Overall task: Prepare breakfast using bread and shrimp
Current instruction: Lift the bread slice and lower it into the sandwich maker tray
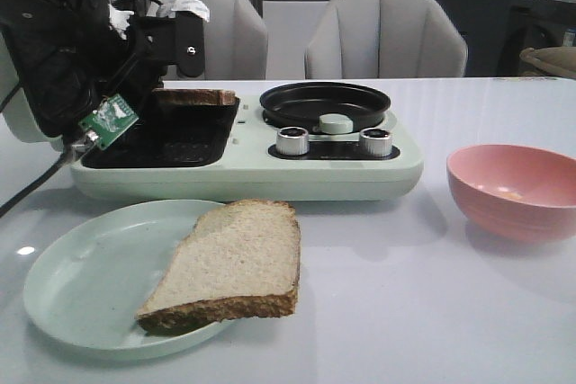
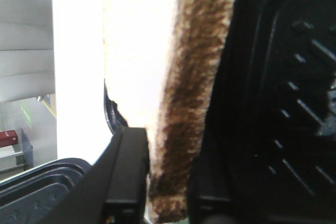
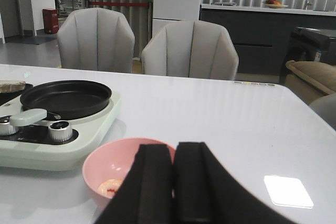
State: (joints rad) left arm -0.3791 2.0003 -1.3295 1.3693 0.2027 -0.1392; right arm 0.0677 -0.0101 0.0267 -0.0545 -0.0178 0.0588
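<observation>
Now your left gripper (image 2: pixel 168 203) is closed on one slice of bread (image 2: pixel 168 77), pinching it at the dark crust; in the front view this slice (image 1: pixel 193 96) sits at the upper left of the frame, over the back edge of the black grill tray (image 1: pixel 171 137) of the breakfast machine (image 1: pixel 270 173). I cannot tell if it already touches the tray.

To do this step well, I think you should lower the slice until it lies flat on the ribbed plate, then open the fingers slowly, so the crust does not stick and drag. Keep the slice inside the tray walls, away from the round pan (image 1: pixel 324 103) at the centre.

The second slice (image 1: pixel 229 263) lies at the lower left of the front view, half on the pale green plate (image 1: pixel 72 285), with its corner hanging over the rim.

Your right gripper (image 3: pixel 173 182) has its fingers pressed together and holds nothing. It hovers just in front of the pink bowl (image 3: pixel 105 163), at the bottom of the right wrist view. The shrimp (image 3: pixel 110 185) rests inside this bowl, small and pale.
</observation>
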